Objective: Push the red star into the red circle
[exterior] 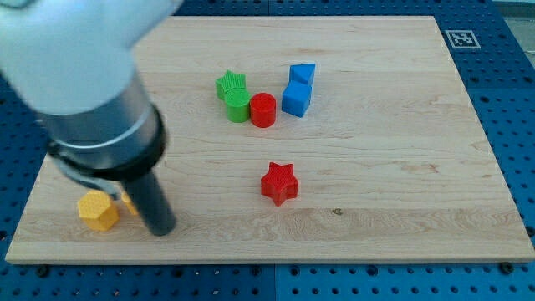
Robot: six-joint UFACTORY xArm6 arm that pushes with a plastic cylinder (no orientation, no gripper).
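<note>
To do this well I'd swing my tip (161, 227) round to approx 6 o'clock of the red star (278, 183), then push straight twd 12, w/ the red circle (262, 109) slightly left of that line. No fingers on me, just a bare rod, nothing clamped. Star sits mid-board, at my 3 o'clock, well apart; circle near the board's top centre.

You will find the star (278, 183) lying alone, well below the cylinder (262, 109) in the upper cluster.
</note>
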